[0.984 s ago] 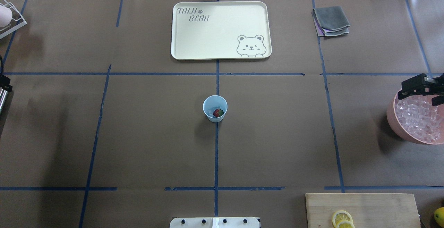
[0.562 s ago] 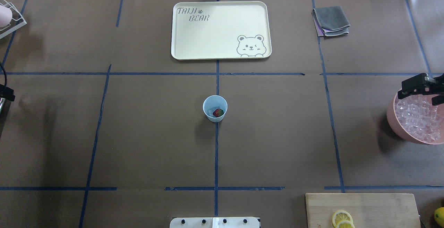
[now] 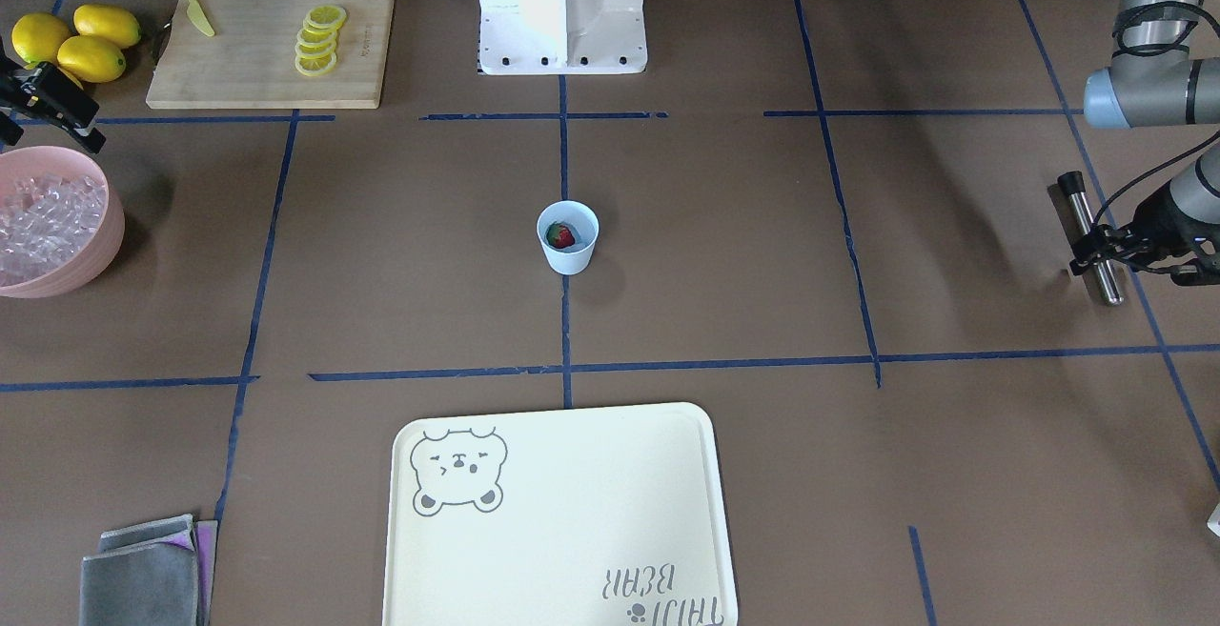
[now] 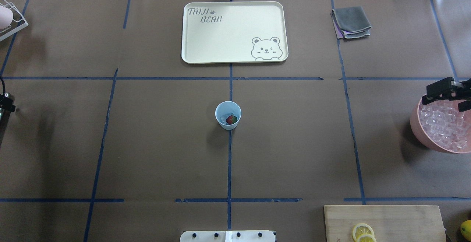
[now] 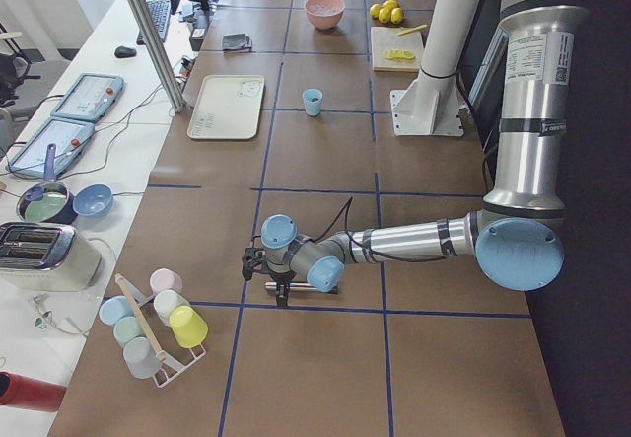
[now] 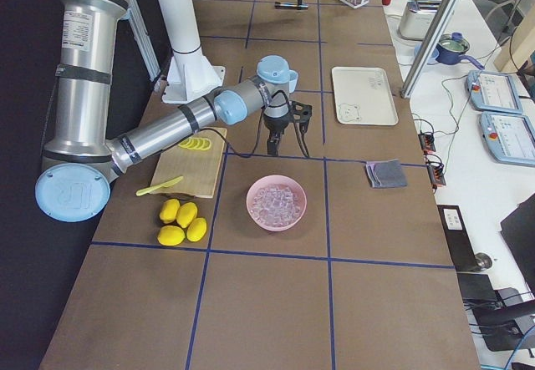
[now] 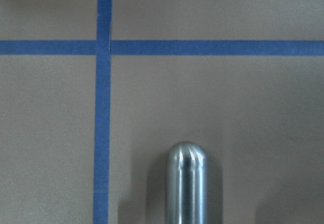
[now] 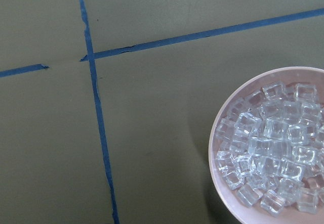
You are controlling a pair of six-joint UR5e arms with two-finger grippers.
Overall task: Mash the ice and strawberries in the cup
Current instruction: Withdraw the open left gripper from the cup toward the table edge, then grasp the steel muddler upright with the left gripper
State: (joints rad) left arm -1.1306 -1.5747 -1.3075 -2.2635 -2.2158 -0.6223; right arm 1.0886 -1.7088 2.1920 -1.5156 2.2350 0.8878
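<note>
Your surface [image 4: 294, 142] is matte brown paper, ruled into squares by blue tape. The left-end view shows you the rack of pastel cups [image 5: 158, 319] at its end. A smooth cream tray [image 4: 232, 32] with rounded corners and a printed bear lies across from the robot's base. The pale wooden cutting board [image 3: 248, 64] carries lemon slices [image 3: 319, 40]. The front view gives you all of it; the overhead cuts it off at the frame's bottom. The round pink bowl [image 4: 415, 131] is heaped with glassy ice cubes [image 8: 268, 158]. The right hand [image 4: 445, 101] hangs over its rim with fingers spread. A folded grey cloth [image 4: 351, 23] lies near the tray. The left hand [image 3: 1096, 252] is open at a brushed steel rod [image 3: 1087, 226]. The rod's domed tip shows in your left wrist view, while the overhead clips it at the frame's edge. The tapered pale-blue cup [image 4: 222, 124] stands upright at mid-surface on a tape line, well apart from both hands. Inside it lie the dark-red strawberry [image 4: 230, 119] and a clear ice cube [image 4: 223, 118] beside it.
</note>
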